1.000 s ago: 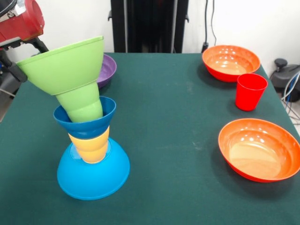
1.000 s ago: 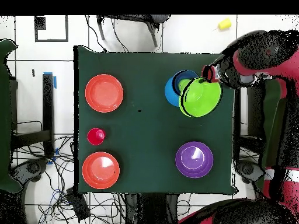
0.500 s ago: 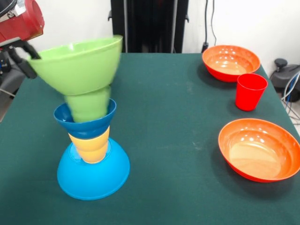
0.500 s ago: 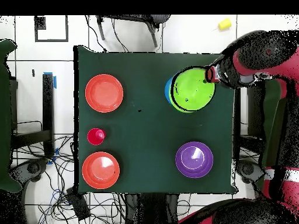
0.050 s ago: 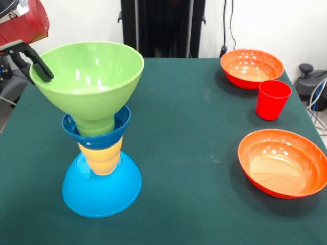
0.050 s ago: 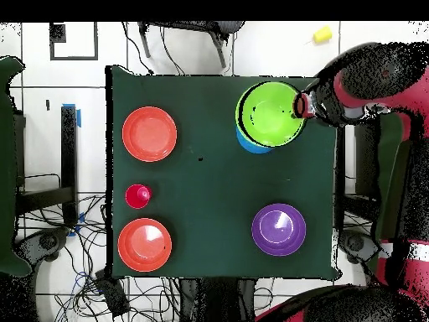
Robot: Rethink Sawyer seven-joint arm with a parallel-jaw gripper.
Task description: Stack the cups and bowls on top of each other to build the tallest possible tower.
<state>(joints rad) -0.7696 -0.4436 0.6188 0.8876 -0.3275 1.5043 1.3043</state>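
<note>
Tower (image 5: 101,148): glossy plastic pile standing near one corner of the dark green counter (image 5: 194,127). Base is the large light-blue bowl (image 5: 101,190), mouth down. On it a yellow cup (image 5: 101,156), then the small dark-blue bowl (image 5: 98,134), mouth up.
Top piece: wide green plastic bowl (image 5: 88,76), mouth up, its green stem or a green cup under it (cannot tell which) seated in the dark-blue bowl. It leans a little toward the gripper side.
Gripper (image 5: 37,65): black fingers pinching the rim of the green bowl, one finger inside the wall, one outside. In the overhead view the gripper (image 6: 299,105) sits at the bowl's edge on the arm's side.
Step in hand (judged): seating and levelling the green bowl before letting go.
How to do it well: bring the rim level first, centre it over the dark-blue bowl, open slowly, then lift straight up so neither finger drags the wall.
Risk: narrow waist, wide top; a sideways tug could tip the pile.
Not yet stacked: small red plastic cup (image 5: 272,99), two wide orange bowls (image 5: 284,161) (image 5: 251,67), well apart across the counter; purple bowl (image 6: 278,229).
</note>
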